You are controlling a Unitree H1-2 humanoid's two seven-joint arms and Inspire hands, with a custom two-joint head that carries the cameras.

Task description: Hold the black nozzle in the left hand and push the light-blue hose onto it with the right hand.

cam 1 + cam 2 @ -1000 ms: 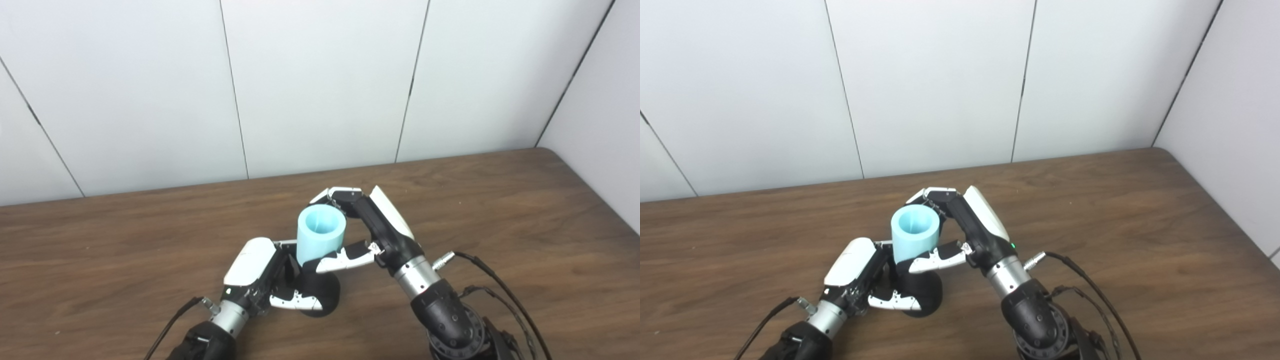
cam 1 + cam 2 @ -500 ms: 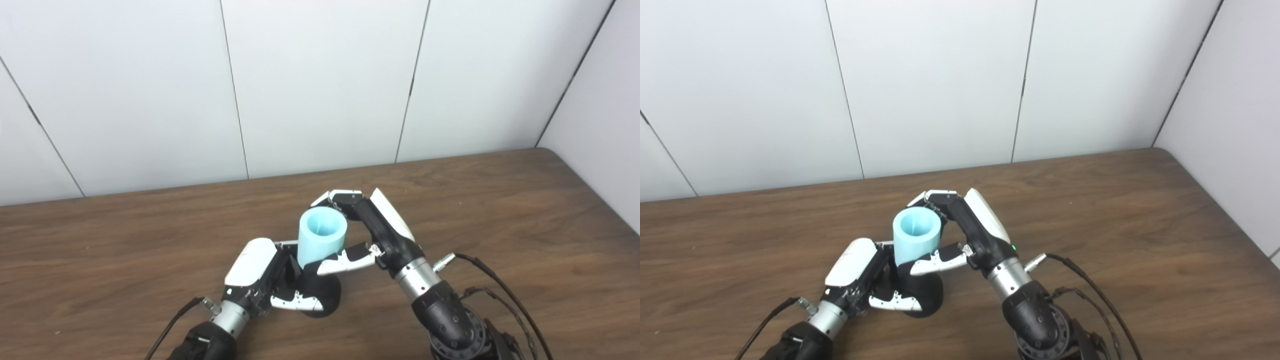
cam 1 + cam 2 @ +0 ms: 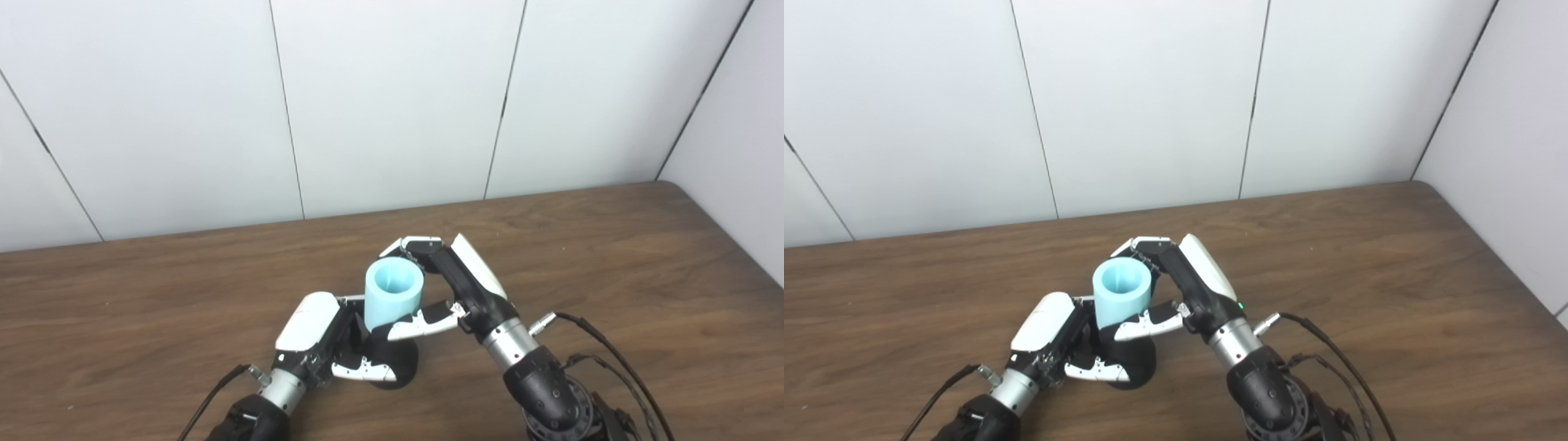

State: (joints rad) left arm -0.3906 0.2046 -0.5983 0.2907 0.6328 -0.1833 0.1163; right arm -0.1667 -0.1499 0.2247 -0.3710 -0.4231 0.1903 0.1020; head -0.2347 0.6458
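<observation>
Right hand (image 3: 456, 288) — mine — is wrapped around the light-blue hose (image 3: 393, 293) just below frame centre, fingers behind it and thumb in front, holding it upright with its open end up. It sits slightly lower than a second ago, its base meeting the black nozzle (image 3: 392, 362). My left hand (image 3: 318, 337), lower left of centre, is closed on that nozzle, which rests on the wooden table (image 3: 612, 257). Only the right eye view shows a green light on my right wrist.
</observation>
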